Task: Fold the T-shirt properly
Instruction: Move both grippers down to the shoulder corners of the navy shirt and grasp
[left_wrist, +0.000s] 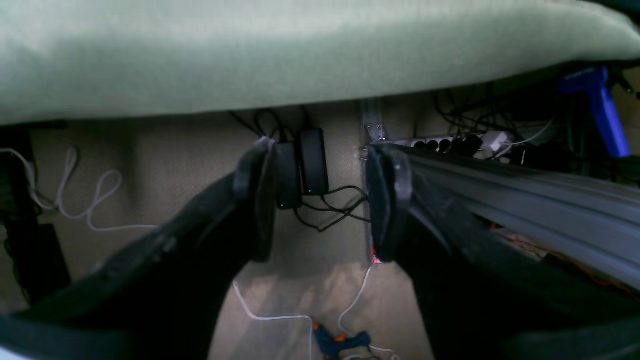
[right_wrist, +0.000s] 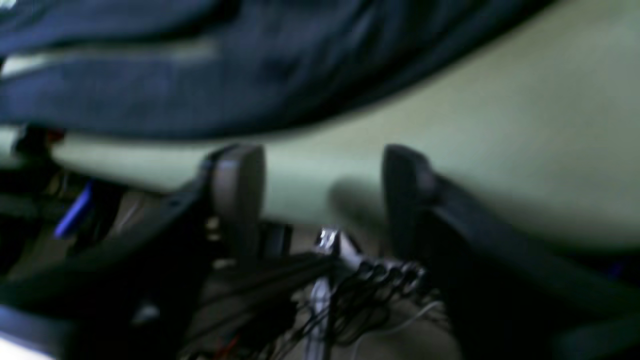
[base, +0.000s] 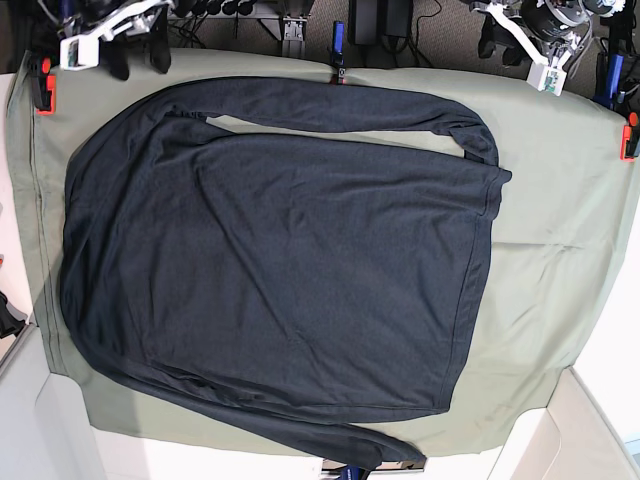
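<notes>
The T-shirt (base: 280, 260), dark navy with long sleeves, lies spread flat over the olive-green table cloth (base: 560, 280). One sleeve curves along the far edge and the other runs along the near edge. My right gripper (base: 138, 60) hovers past the far left corner of the cloth. In its wrist view the gripper (right_wrist: 322, 195) is open and empty, with the T-shirt (right_wrist: 200, 75) blurred above it. My left gripper (base: 500, 45) is beyond the far right edge. It too is open (left_wrist: 320, 200), holds nothing, and looks under the cloth's edge (left_wrist: 250, 50).
Red clamps (base: 42, 90) (base: 628, 135) and a blue clamp (base: 338, 45) pin the cloth to the table edges. Below the table are a power strip with cables (left_wrist: 450, 144), an aluminium rail (left_wrist: 525, 190) and a blue clamp handle (left_wrist: 600, 110).
</notes>
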